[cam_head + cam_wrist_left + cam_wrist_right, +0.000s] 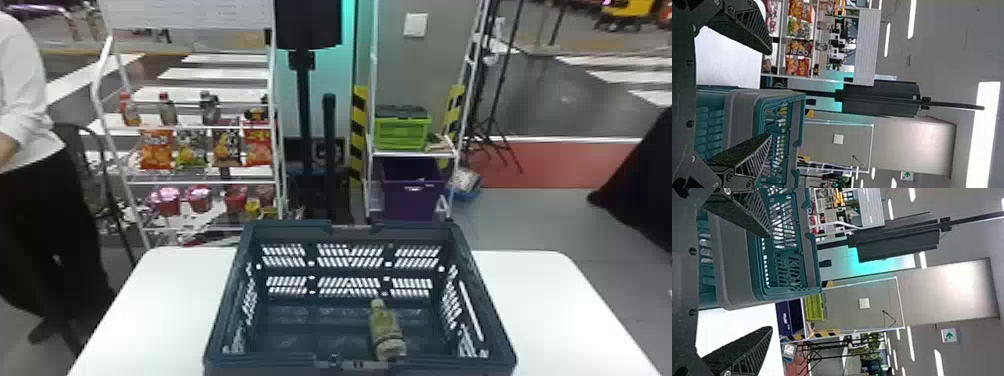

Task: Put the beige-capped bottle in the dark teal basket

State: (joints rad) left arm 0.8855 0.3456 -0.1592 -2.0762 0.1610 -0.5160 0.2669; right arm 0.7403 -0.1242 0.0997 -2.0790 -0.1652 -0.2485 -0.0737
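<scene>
Spread wide, the left fingers grasp nothing, and the right fingers are likewise released and empty. The beige-capped bottle is inside the dark teal basket, right of its middle and close to the near wall; whether it touches that wall is hard to say from above. By that placement the task looks essentially complete, so the step in hand is probably finishing clear of the basket. The next move calls for no regrasp, just both arms kept off the rim while they withdraw or wait. In each wrist view the basket's edge shows past the fingers, and a careless inward sweep could nudge it. Bare bench on either side gives sideways room; the basket's walls are the edges to respect, with a white display rack beyond.
</scene>
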